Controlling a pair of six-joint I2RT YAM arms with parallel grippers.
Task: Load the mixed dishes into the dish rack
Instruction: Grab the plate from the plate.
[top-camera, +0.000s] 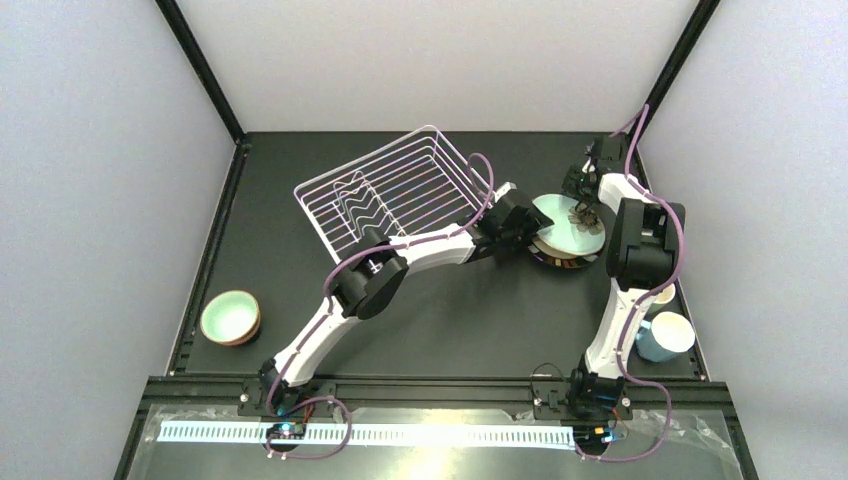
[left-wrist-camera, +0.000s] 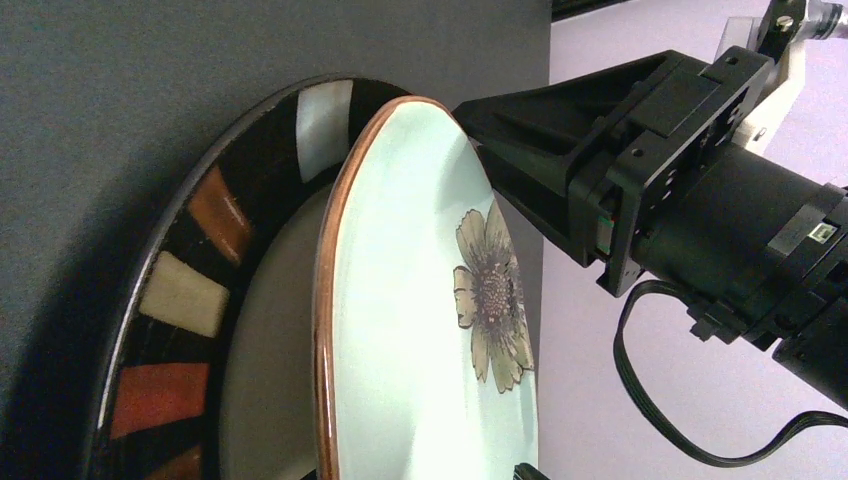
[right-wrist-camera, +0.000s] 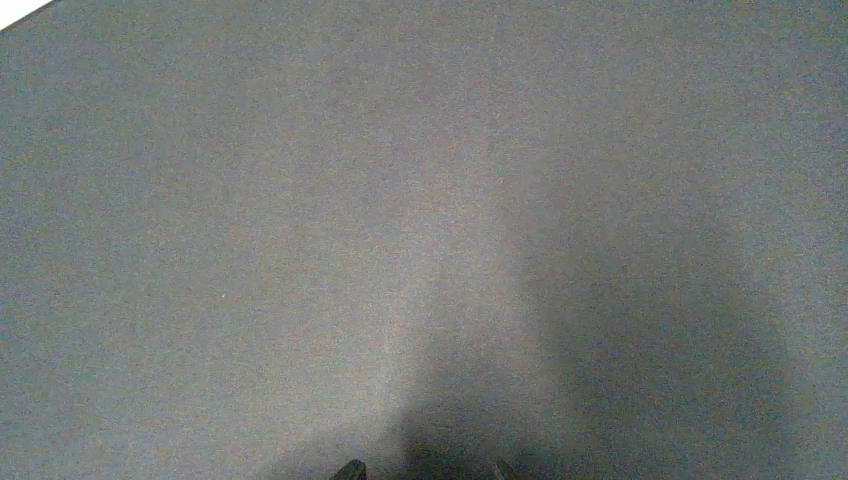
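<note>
The left hand (top-camera: 535, 243) reaches out right of the bench's middle with its jaws spread wide. Its tips are just beside the near-left rim of the mint-green flowered plate (left-wrist-camera: 420, 300); whether they touch that rim cannot be told. In the left wrist view this plate stands in the middle of the frame, showing a coppery edge and a brown flower. It lies over a dark-rimmed plate (left-wrist-camera: 200, 290) whose black border carries white, brown, cream and red patches. The upper plate sits shifted toward the far right, leaving the lower one's near-left border bare. At the far side of the flowered plate hangs the right hand (top-camera: 578, 188), its fingertips apart with only bare bench (top-camera: 450, 330) between them in its own wrist view. Left of the plates, beyond the left forearm, the dish rack (top-camera: 400, 190) stands at the far middle, turned at an angle. By the near right edge stands a light blue mug (top-camera: 665, 337), and just beyond it a pale mug (top-camera: 663, 294), mostly hidden by the right arm. Well apart at the near left sits a small mint bowl (top-camera: 231, 317) with a reddish outside.
</note>
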